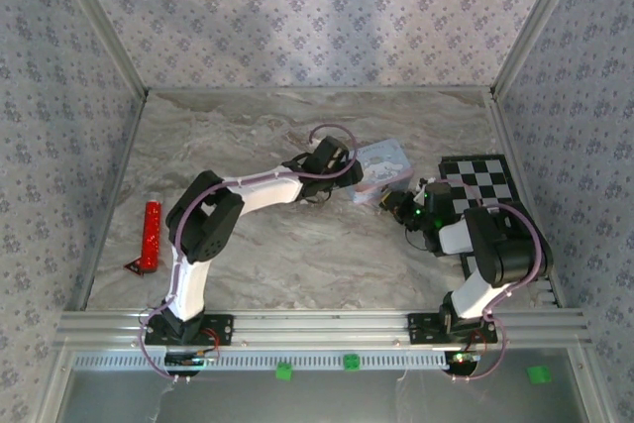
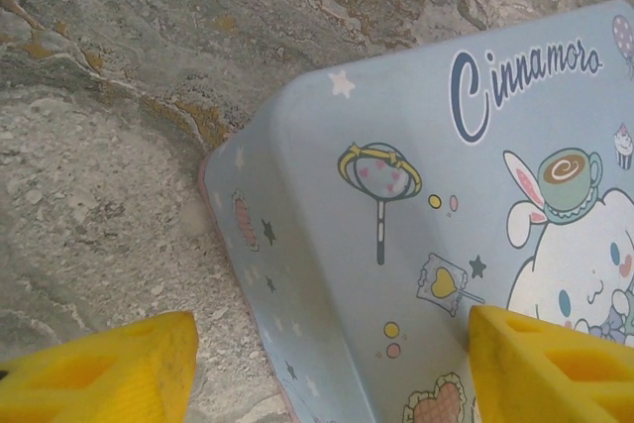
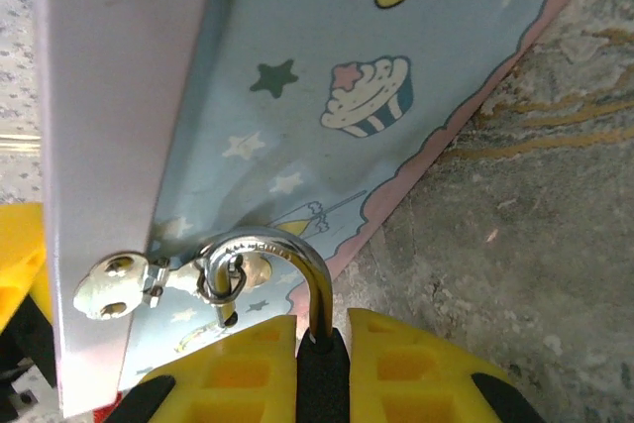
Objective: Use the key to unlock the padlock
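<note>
The padlock [image 3: 322,373] is a small black block pinched between the yellow fingers [image 3: 416,369] of my right gripper [image 3: 323,359], which is shut on it. Its silvery shackle [image 3: 297,255] hooks through the wire ring of the hasp [image 3: 114,284] on the pale-blue cartoon tin [image 3: 297,66]. One shackle leg enters the block; the other seems to end just above my finger. My left gripper [image 2: 332,373] is open, one finger [image 2: 99,373] over the table and the other over the tin [image 2: 436,195], straddling its corner. In the top view the tin [image 1: 384,160] lies between the left gripper [image 1: 332,160] and the right gripper [image 1: 401,203].
A checkerboard [image 1: 480,180] lies at the right, under the right arm. A red stick [image 1: 152,235] rests near the left wall. The marble table [image 1: 297,245] is walled on three sides, with open room in its middle and at the back.
</note>
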`<state>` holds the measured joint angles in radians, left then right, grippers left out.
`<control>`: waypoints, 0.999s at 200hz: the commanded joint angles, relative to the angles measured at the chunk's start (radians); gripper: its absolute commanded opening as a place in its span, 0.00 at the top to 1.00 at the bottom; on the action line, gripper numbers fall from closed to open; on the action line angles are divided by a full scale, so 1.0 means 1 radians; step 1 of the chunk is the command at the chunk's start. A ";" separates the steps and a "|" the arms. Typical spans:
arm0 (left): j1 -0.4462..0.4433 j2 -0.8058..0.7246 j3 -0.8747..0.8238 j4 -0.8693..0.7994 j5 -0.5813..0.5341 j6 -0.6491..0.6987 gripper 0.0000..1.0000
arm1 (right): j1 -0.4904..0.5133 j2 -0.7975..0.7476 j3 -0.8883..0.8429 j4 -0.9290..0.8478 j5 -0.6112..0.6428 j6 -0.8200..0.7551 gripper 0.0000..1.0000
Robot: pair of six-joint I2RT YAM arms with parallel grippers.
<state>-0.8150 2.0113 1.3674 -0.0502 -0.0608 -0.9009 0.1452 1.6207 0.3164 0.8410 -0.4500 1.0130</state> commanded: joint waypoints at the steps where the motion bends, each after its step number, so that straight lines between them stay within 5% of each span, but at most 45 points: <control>1: -0.010 0.020 -0.063 -0.158 -0.042 -0.006 0.30 | -0.018 0.040 -0.019 0.101 0.030 0.076 1.00; 72: -0.020 0.009 -0.096 -0.125 -0.056 -0.032 0.30 | 0.034 0.174 -0.045 0.388 0.114 0.246 1.00; 200: -0.009 -0.012 -0.120 -0.117 -0.060 -0.030 0.29 | 0.014 0.057 -0.105 0.305 0.108 0.204 1.00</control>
<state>-0.8268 1.9842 1.3003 0.0166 -0.0986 -0.9489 0.1642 1.7275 0.2356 1.1915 -0.3367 1.2629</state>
